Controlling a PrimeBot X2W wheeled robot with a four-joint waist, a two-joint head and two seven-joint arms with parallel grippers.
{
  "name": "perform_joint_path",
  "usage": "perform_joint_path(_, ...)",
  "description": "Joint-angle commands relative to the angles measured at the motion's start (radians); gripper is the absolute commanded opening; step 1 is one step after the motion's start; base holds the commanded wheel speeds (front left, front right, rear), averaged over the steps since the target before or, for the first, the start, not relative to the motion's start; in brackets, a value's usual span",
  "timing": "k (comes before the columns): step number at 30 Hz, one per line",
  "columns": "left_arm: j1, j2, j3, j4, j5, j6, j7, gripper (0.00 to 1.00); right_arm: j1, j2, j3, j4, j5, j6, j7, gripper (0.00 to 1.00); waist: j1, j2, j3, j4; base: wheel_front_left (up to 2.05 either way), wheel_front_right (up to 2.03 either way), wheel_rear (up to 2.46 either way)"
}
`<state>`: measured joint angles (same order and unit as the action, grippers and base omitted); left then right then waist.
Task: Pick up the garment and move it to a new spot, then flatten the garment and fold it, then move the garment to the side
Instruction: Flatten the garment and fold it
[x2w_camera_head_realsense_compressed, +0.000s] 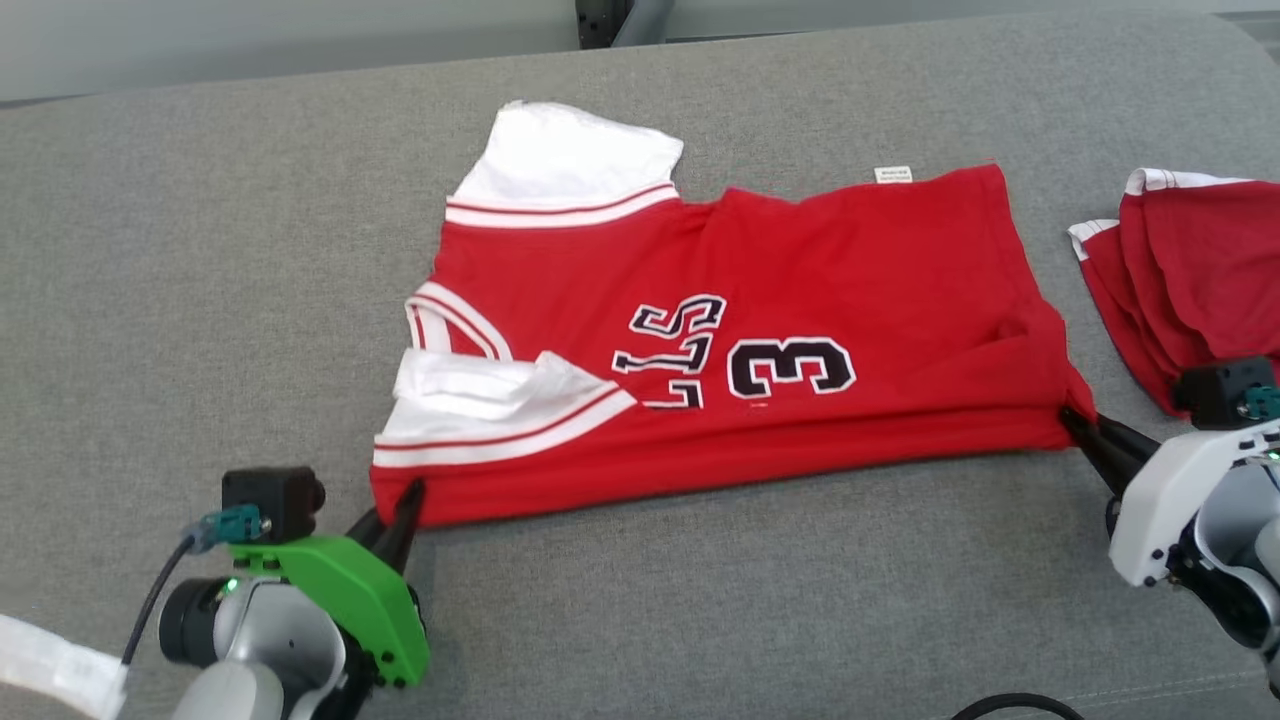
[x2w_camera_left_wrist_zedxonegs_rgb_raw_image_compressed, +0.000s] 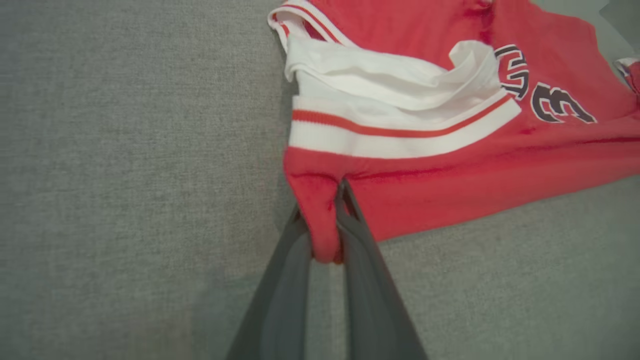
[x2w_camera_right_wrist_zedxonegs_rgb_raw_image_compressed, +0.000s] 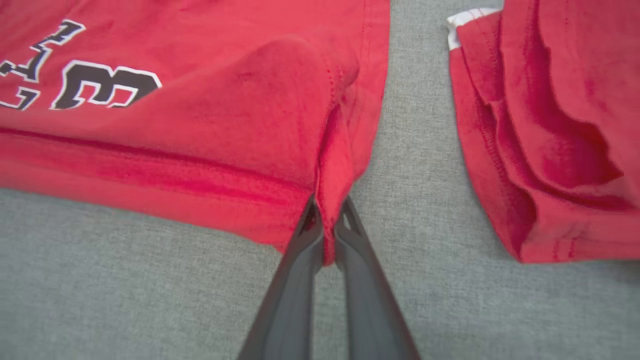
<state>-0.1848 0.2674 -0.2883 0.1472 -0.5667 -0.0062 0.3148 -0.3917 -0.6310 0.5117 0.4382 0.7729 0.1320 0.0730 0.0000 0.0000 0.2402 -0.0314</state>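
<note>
A red-and-white numbered garment (x2w_camera_head_realsense_compressed: 720, 330) lies spread across the middle of a grey cushion (x2w_camera_head_realsense_compressed: 200, 250), its near edge doubled over into a long fold that runs from one gripper to the other. The left gripper (x2w_camera_head_realsense_compressed: 405, 500) is closed tight on the near corner at the sleeve end, a small nub of red cloth squeezed between its fingers; the right gripper (x2w_camera_head_realsense_compressed: 1075, 420) is closed just as tight on the near corner at the hem end, the cloth puckered into a ridge above the pinch. Both grips are thin, taking only the tip of each corner, so a quick or uneven lift could pull the cloth free on one side and leave the fold skewed. How many layers each pinch has caught is hard to judge from the wrist views, and a lower layer left behind would drag and bunch. The near white sleeve (x2w_camera_head_realsense_compressed: 470, 395) sits crumpled on top of the red body and could be trapped inside the next fold as a lump. A second red garment (x2w_camera_head_realsense_compressed: 1190, 270) lies just beside the right gripper — a wide swing on that side might snag it or push it along.
</note>
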Motion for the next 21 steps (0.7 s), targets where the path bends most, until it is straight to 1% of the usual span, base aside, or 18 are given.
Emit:
perform_joint_path(1,0.051,0.016,0.017,-0.047,-0.013,0.022,0.009,0.00,0.028,-0.030,-0.008,-0.015,0.018,-0.003,-0.006,0.00,0.0000,0.0000,-0.011,-0.002,0.00,0.00,0.00)
perform_joint_path(4,0.163,0.028,0.019,-0.168,-0.015,0.063,0.028,0.00,0.078,-0.061,-0.018,-0.057,0.043,-0.003,-0.022,0.00,0.0000,0.0000,-0.020,-0.004,0.00,0.00,0.00)
perform_joint_path(7,0.277,0.006,0.009,-0.264,-0.030,0.102,0.033,0.00,0.133,-0.070,-0.032,-0.088,0.066,-0.003,-0.042,0.00,0.0000,0.0000,-0.021,-0.006,0.00,0.00,0.00)
perform_joint_path(9,0.335,-0.021,0.000,-0.303,-0.043,0.121,0.022,0.00,0.179,-0.072,-0.036,-0.099,0.079,-0.003,-0.049,0.00,0.0000,0.0000,-0.017,0.000,0.00,0.00,0.00)
perform_joint_path(12,0.393,-0.045,-0.010,-0.320,-0.040,0.142,0.000,0.00,0.238,-0.077,-0.050,-0.104,0.096,-0.003,-0.063,0.00,0.0000,0.0000,-0.012,0.008,0.00,0.00,0.00)
perform_joint_path(14,0.411,-0.065,-0.015,-0.334,-0.053,0.148,-0.012,0.00,0.269,-0.083,-0.071,-0.102,0.102,-0.003,-0.078,0.00,0.0000,0.0000,-0.008,0.013,0.00,0.00,0.00)
perform_joint_path(18,0.422,-0.062,-0.017,-0.348,-0.050,0.152,-0.014,0.00,0.299,-0.085,-0.091,-0.111,0.085,-0.003,-0.083,0.00,0.0000,0.0000,-0.003,0.011,0.00,0.00,0.00)
perform_joint_path(19,0.418,-0.055,-0.019,-0.345,-0.043,0.150,-0.011,0.00,0.298,-0.087,-0.093,-0.111,0.071,-0.003,-0.083,0.05,0.0000,0.0000,-0.002,0.009,0.00,0.00,0.00)
perform_joint_path(20,0.410,-0.048,-0.018,-0.341,-0.036,0.151,-0.010,0.19,0.292,-0.087,-0.097,-0.108,0.052,-0.003,-0.086,0.38,0.0000,0.0000,0.000,0.006,0.00,0.00,0.00)
perform_joint_path(21,0.403,-0.047,-0.017,-0.337,-0.032,0.154,-0.010,0.48,0.285,-0.083,-0.104,-0.103,0.035,-0.003,-0.088,0.90,0.0000,0.0000,0.001,0.003,0.00,0.00,0.00)
